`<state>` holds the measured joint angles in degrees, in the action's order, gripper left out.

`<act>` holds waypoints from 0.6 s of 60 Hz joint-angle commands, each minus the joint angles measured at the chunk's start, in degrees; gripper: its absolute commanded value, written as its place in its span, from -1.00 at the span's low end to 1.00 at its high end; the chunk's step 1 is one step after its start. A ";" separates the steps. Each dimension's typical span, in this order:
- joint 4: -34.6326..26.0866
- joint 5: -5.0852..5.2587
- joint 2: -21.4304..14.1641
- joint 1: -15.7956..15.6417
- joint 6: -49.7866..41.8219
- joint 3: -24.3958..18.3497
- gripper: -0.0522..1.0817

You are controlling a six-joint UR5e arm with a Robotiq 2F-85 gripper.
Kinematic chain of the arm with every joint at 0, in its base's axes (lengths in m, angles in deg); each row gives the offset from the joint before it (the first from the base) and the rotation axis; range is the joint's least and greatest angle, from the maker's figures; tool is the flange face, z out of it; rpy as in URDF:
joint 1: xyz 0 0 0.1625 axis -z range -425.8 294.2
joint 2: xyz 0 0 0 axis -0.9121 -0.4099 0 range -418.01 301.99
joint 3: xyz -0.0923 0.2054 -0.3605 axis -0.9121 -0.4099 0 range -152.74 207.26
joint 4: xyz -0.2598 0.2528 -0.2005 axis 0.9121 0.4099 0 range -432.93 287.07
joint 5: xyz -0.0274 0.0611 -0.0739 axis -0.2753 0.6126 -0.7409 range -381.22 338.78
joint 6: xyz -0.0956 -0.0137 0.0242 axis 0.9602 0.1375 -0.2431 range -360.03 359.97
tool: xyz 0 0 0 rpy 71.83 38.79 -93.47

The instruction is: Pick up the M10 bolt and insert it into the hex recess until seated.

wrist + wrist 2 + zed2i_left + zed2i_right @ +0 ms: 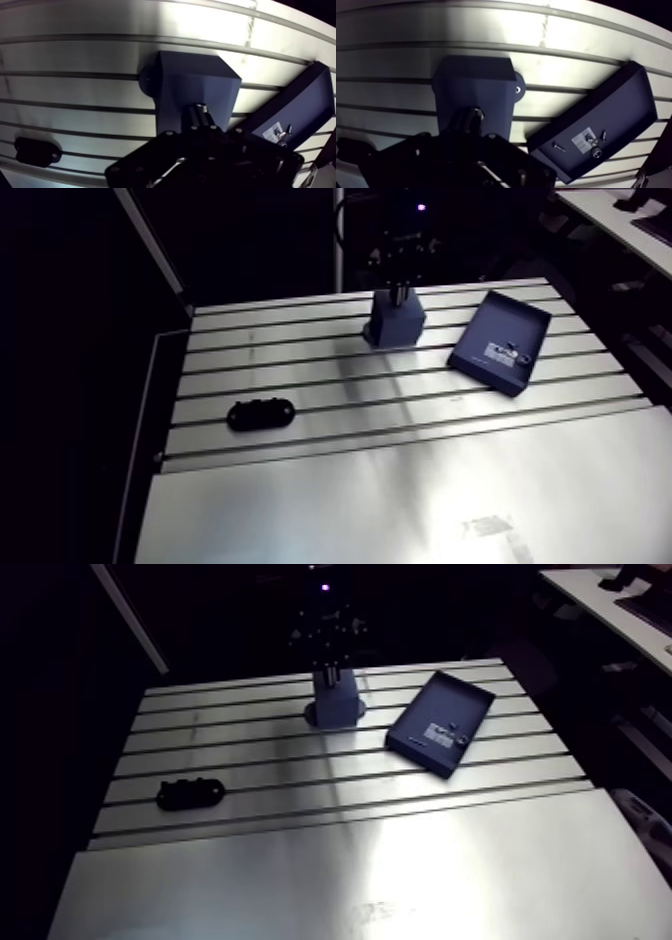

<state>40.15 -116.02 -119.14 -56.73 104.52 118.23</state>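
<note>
The gripper (199, 114) hangs low over a blue-grey block (197, 80) that stands toward the far side of the slotted surface (400, 488). In the wrist view its fingers (194, 120) are drawn close together, pinching a short bright metal piece that looks like the M10 bolt (201, 106), held right above the block's top face. Just beside the block lies a dark tray (618, 97), set askew, with a label and a few small metal parts (596, 149) inside. Well apart, nearer the surface's other side, rests a black oval piece (260, 414).
</note>
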 commanded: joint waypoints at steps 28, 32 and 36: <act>-0.26 -0.17 -0.56 0.34 0.09 -0.54 0.99; -0.43 -0.17 -0.68 0.34 0.09 -0.57 0.99; -0.53 -0.17 -0.94 0.34 0.09 -0.49 0.99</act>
<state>39.93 -116.17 -119.55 -56.45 104.60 117.98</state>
